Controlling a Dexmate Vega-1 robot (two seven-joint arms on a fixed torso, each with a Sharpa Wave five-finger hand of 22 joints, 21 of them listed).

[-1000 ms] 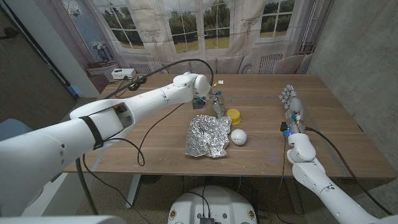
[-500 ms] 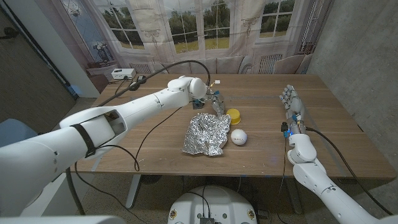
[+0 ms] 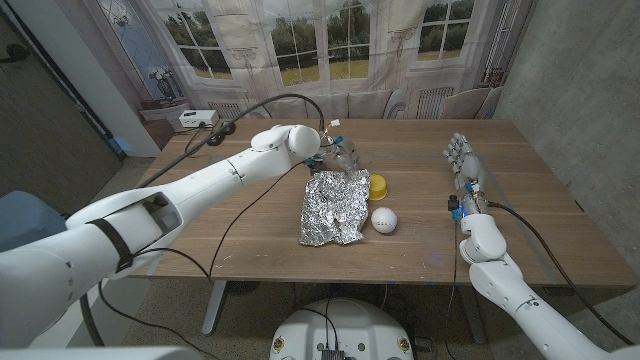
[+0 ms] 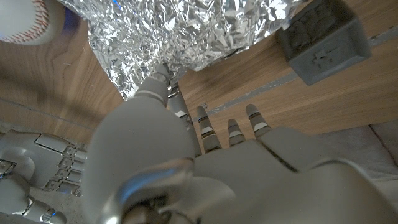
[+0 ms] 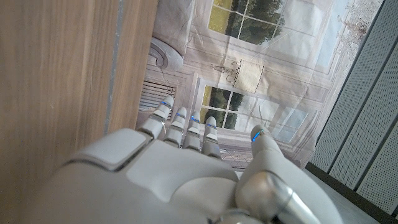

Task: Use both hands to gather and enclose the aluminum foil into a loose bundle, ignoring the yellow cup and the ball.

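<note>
The left hand (image 3: 340,155) sits at the far edge of the crumpled aluminum foil sheet (image 3: 334,208), fingers down at or just behind that edge; in the left wrist view its fingertips (image 4: 160,79) reach the foil's rim, but whether they pinch it or only touch it cannot be told. The foil lies spread near the middle of the wooden counter (image 3: 250,235), not yet bundled. Just right of it rests the baseball (image 3: 384,219), and the yellow cup (image 3: 377,185) stands by the foil's far right corner; both are to be left alone. Well apart on the right, the right hand (image 3: 466,170) stands with fingers extended and holds nothing. The gathering step looks barely begun: next, the right hand likely needs to come in past the ball so both hands can fold the edges inward.
</note>
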